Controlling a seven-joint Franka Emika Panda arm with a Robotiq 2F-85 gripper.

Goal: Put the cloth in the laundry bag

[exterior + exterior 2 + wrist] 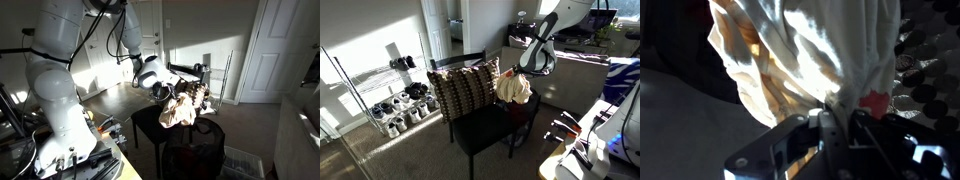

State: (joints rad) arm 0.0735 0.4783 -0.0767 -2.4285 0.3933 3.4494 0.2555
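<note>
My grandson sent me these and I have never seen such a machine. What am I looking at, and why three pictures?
It is one white robot arm, steered by a person. Two pictures come from cameras standing in the room; the third from a camera on the arm's wrist, looking along its gripper. The gripper is shut on a pale cloth and holds it in the air by a black chair that carries a patterned cushion. The dark shape below the cloth is the laundry bag.
</note>
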